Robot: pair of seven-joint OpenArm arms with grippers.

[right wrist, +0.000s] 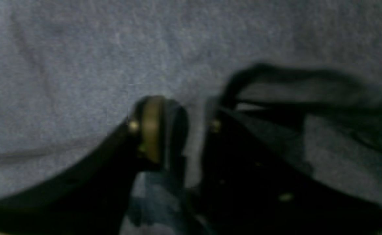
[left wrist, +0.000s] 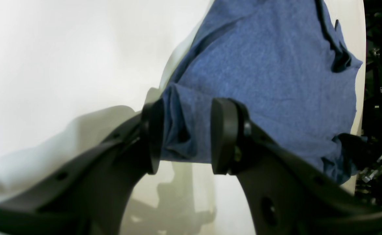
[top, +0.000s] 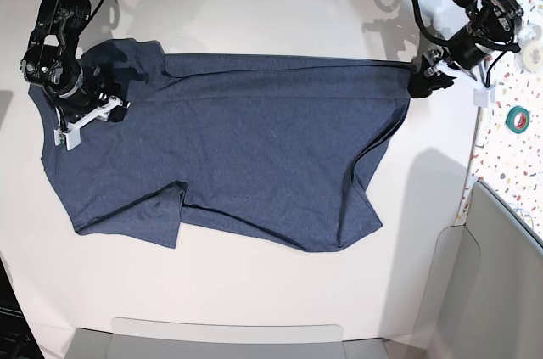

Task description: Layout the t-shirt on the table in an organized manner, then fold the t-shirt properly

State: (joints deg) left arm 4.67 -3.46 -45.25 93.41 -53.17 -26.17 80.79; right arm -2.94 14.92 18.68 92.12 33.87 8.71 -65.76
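Across the white matte bench (top: 254, 19) lies the navy heathered cloth t-shirt (top: 246, 155); left tool (left wrist: 186, 137) released astride its corner, right tool (right wrist: 191, 130) slightly parted over it.

The t-shirt (top: 254, 147) is a dark heathered navy blue, plain on the side showing. The bench (top: 254, 19) is plain matte white. Both grippers, the left gripper (left wrist: 186, 137) and the right gripper (right wrist: 191, 140), are black. A narrow strip (top: 509, 147) beside the bench is white speckled with colourful flecks, and a teal tape roll (top: 517, 119) lies on it.

Bright, sharp base view; dim, blurred right wrist view.
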